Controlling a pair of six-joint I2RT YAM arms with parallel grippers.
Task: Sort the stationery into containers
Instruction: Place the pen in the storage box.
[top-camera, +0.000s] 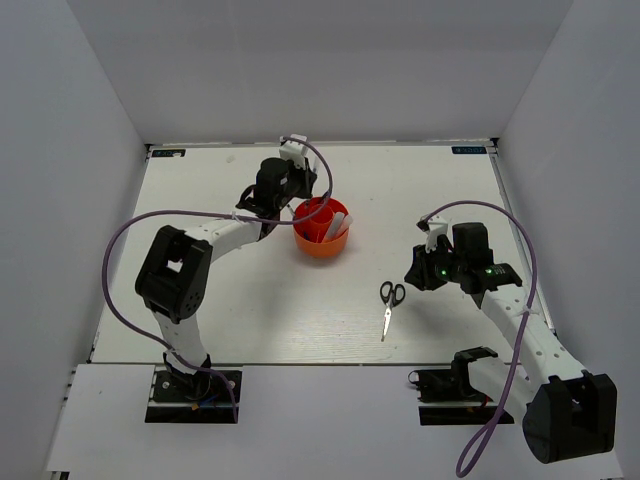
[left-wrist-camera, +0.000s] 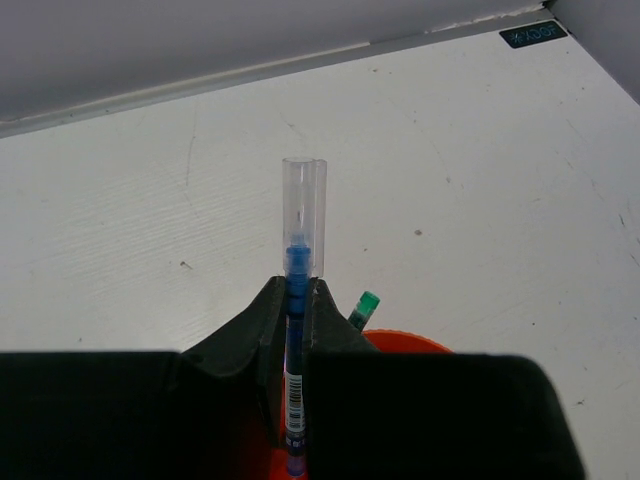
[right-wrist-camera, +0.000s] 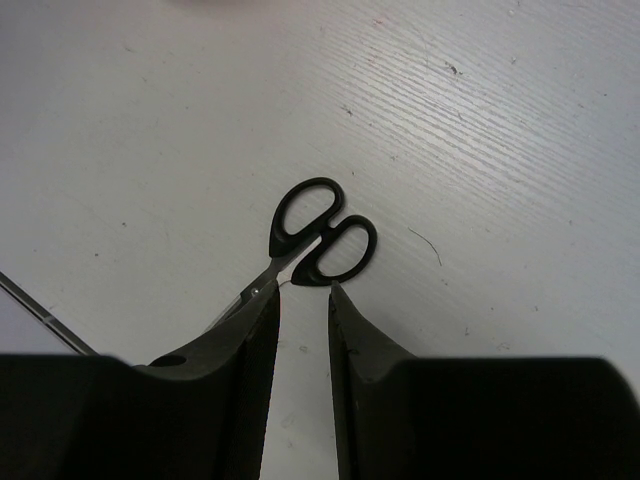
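A blue pen with a clear cap stands upright in my left gripper, which is shut on its barrel. The gripper hangs over the round orange container. The container's rim shows below the fingers, and a green-capped pen sticks up out of it. A pale tube leans inside the container. Black-handled scissors lie flat on the table. My right gripper is open just short of the scissors' handles, with nothing between its fingers. In the top view this gripper sits right of the scissors.
White walls close in the table at the back and on both sides. Purple cables loop off both arms. The right arm's base stands at the near edge.
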